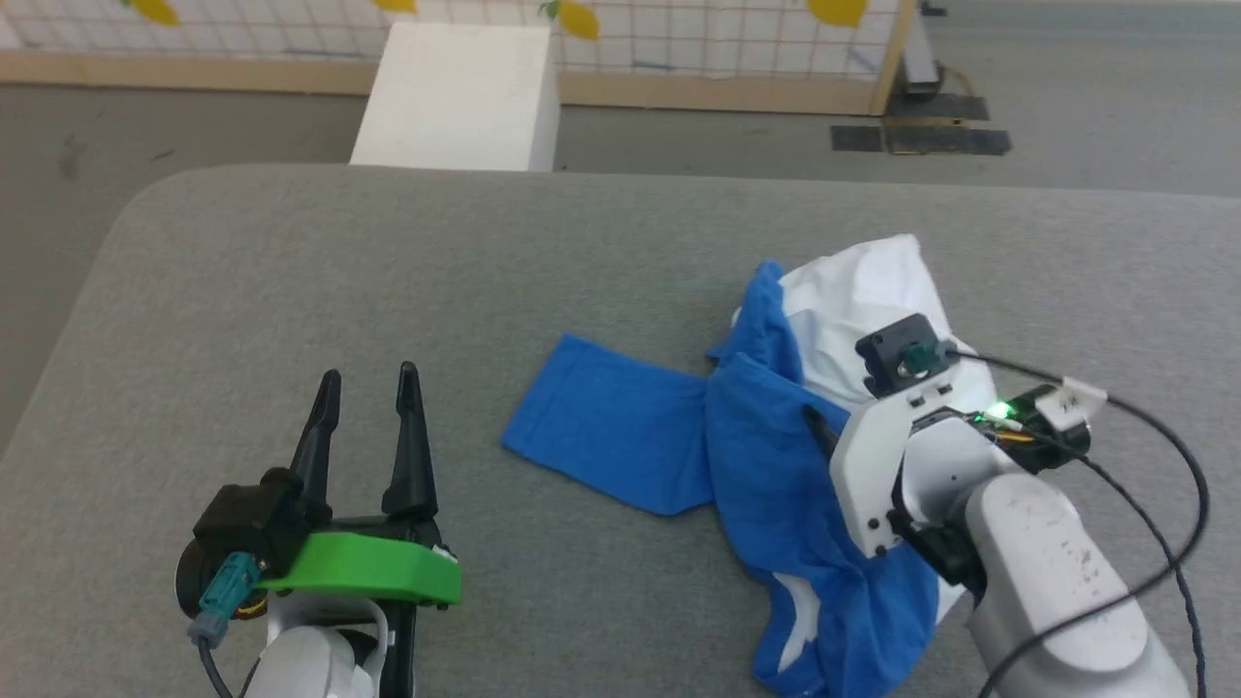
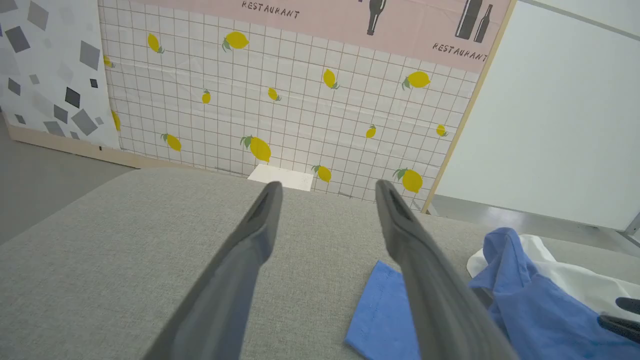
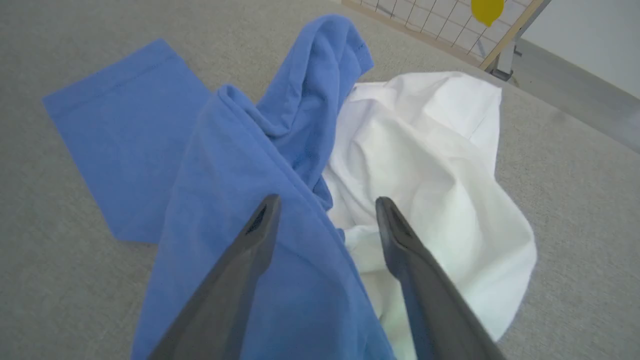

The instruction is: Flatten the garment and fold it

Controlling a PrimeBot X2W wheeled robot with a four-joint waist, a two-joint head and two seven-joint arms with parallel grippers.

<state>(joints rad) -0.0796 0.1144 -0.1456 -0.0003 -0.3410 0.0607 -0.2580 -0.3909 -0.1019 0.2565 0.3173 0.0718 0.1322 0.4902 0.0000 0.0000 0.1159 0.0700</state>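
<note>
Though bunched, garment (image 1: 776, 465) partly behind right arm (image 1: 1047, 553).

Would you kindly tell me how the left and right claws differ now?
The left claw is over bare table, clear of the garment; the right claw is over its crumpled heap. The left claw sits on a green mount, the right claw on a white mount. Both stand open, empty.

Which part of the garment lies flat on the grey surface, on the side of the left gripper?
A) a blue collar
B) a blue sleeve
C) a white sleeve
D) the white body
B: the blue sleeve lies spread flat beside the crumpled garment, on the left gripper's side.
</note>
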